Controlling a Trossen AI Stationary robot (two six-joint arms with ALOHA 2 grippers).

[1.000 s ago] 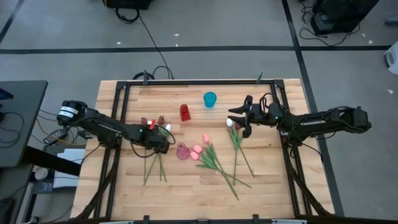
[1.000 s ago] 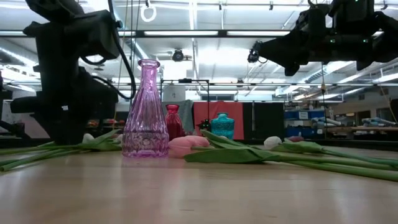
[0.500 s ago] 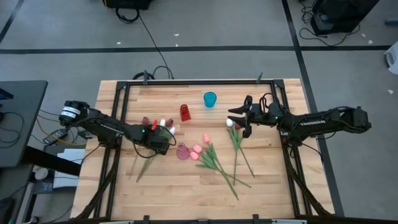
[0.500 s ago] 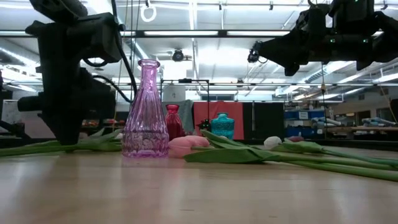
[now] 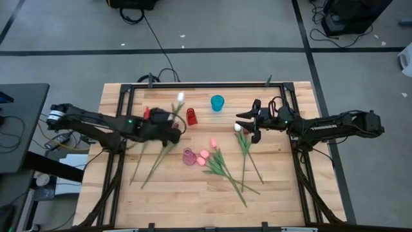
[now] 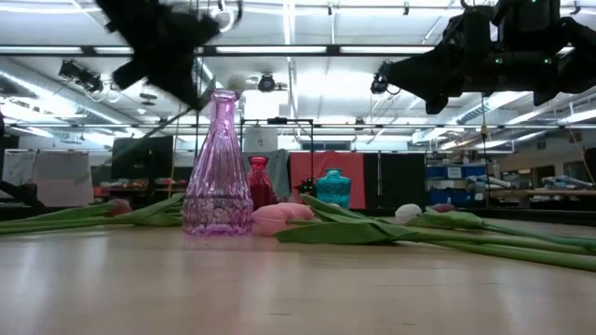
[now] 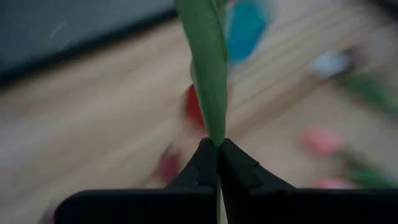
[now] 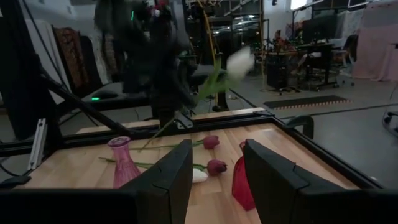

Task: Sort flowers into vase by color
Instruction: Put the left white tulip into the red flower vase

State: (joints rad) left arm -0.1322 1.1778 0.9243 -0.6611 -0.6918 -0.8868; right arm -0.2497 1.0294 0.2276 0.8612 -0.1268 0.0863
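My left gripper has its jaws pressed together on the green stem of a white tulip, pinching it just below a long leaf. In the high view the left gripper sits above the table, and the held stem runs through it on a slant: the white head lies beyond the jaws toward the table's far edge, the stem's tail trails back toward the near edge. The red vase stands just beside the jaws, on the side of the other arm; the teal vase is a little farther off that way. The pink vase stands nearer the front edge than the jaws. A maroon tulip and a second maroon tulip lie on the wood near the red vase.

My right gripper hovers well apart from the left, its jaws spread, as the right wrist view shows, and holding nothing. A white and maroon pair of flowers lies under and in front of it. Pink tulips lie between the pink vase and that pair.
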